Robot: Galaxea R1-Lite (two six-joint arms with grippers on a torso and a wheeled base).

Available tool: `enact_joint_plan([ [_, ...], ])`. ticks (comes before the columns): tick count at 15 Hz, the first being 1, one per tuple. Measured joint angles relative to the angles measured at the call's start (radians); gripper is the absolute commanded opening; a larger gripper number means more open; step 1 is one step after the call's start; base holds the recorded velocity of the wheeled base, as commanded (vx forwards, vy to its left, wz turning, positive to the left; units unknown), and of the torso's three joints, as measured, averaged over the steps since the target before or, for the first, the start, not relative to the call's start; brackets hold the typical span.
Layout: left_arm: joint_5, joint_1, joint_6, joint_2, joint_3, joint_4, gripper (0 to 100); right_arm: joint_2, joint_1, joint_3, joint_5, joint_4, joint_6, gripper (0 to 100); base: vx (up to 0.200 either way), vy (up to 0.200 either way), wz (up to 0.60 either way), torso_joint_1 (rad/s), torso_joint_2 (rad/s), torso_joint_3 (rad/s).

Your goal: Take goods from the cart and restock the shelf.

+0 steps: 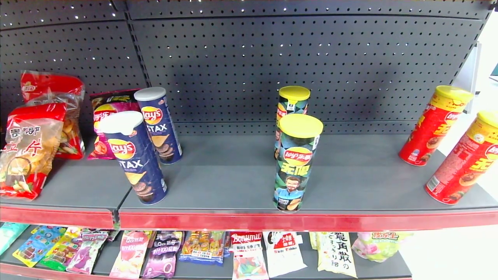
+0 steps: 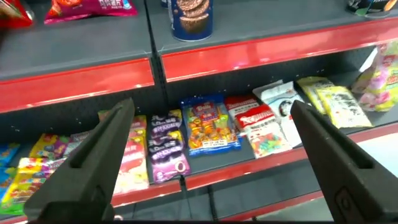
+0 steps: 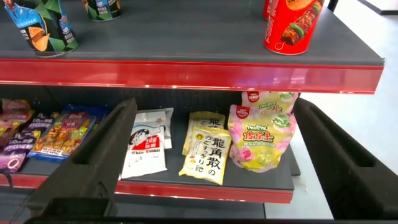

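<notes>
While both arms face the lower shelf (image 3: 264, 179), the left gripper (image 2: 211, 106) and right gripper (image 3: 216, 102) hold their fingers (image 2: 93, 162) wide apart, with nothing between them. On the upper shelf (image 1: 233, 175) stand two blue cans (image 1: 136, 155), two yellow-lidded cans (image 1: 297, 163) and two red cans (image 1: 433, 126). Snack bags (image 1: 29, 151) lean at its left end.

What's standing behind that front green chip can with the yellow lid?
A second green can with a yellow lid stands right behind the front can, before the perforated back panel. Its lower part is covered, so I cannot see whether they touch.
</notes>
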Motion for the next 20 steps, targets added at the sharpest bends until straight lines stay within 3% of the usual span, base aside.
enact_joint_plan([
  [3,0.003,0.0,-0.037,0.0,0.0,0.001,100,0.0,0.0,0.0,0.001,0.0,-0.002,100,0.0,0.0,0.0,0.0,0.0,0.0],
  [6,0.003,0.0,-0.044,0.0,0.0,0.001,100,0.003,0.001,-0.022,0.006,-0.021,0.025,100,0.0,0.0,0.0,0.0,0.0,0.0],
  [9,0.003,0.0,-0.043,0.0,0.0,0.001,100,0.086,0.014,-0.191,0.061,-0.036,0.031,100,0.0,0.0,0.0,0.0,0.0,0.0],
  [13,0.003,0.0,-0.043,0.0,0.0,0.0,100,0.509,0.039,-0.519,0.09,-0.045,0.033,100,0.0,0.0,0.0,0.0,0.0,0.0],
  [15,0.003,0.0,-0.043,0.0,0.0,0.001,100,0.752,0.092,-0.652,0.1,-0.046,0.035,100,0.0,0.0,0.0,0.0,0.0,0.0],
  [17,0.003,0.0,-0.043,0.001,0.0,0.0,100,0.954,0.201,-0.736,0.111,-0.049,0.038,100,0.0,0.0,0.0,0.0,0.0,0.0],
  [20,0.003,0.0,-0.043,0.001,0.0,0.0,100,1.106,0.372,-0.737,0.123,-0.049,0.04,100,0.0,0.0,0.0,0.0,0.0,0.0],
])
